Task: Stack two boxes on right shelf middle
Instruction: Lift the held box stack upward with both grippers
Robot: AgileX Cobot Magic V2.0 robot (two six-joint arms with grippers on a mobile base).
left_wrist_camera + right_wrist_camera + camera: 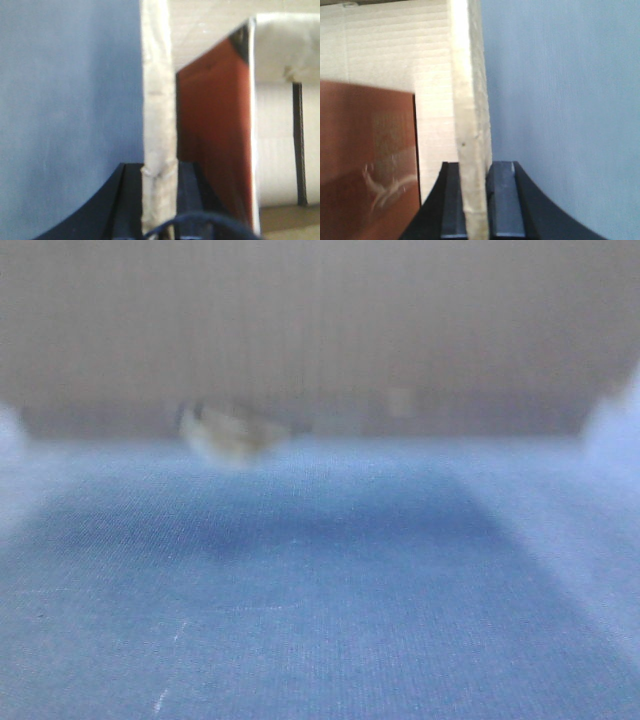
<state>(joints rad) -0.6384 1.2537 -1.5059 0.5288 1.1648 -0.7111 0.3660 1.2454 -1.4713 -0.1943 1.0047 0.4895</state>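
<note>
Blue surface (320,620) filled the blurred front view below brown cardboard (320,330). Both the left tool (160,200) and right tool (477,200) were clamped on the big box's side walls, which stood edge-on between blue and the box's inside (385,65). A tape scrap (230,435) sat where cardboard met blue.

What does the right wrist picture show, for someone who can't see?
The right gripper pinches a thin side wall of a big brown cardboard box, seen edge-on. A blue surface fills the right side; pale corrugated cardboard and a reddish-brown panel sit left.
</note>
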